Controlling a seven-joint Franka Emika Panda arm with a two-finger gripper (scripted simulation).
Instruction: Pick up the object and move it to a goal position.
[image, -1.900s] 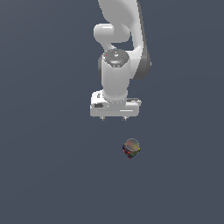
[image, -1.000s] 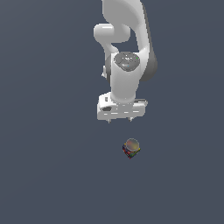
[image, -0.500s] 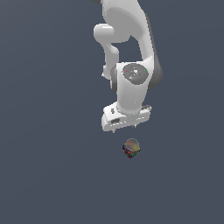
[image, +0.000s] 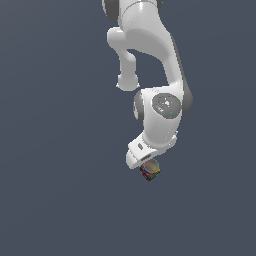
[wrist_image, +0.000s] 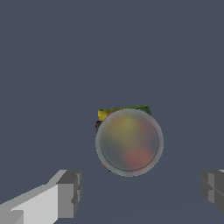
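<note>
Only the wrist view shows the gripper (wrist_image: 140, 192) spread wide: one grey finger pad (wrist_image: 70, 194) stands at one side of the picture and the other at the opposite edge, with bare floor (wrist_image: 52, 65) between them. The object (wrist_image: 129, 141) lies on the floor just beyond the fingertips and touches neither pad; its round greyish top fills most of its outline, with a green and yellow edge showing behind. From the exterior view the fingers are hidden behind the white hand, but part of the arm (image: 150, 55) is visible, bent down from the top of the picture with its wrist tilted towards the exterior view's left. There the object (image: 149, 170) sits right under the hand.
</note>
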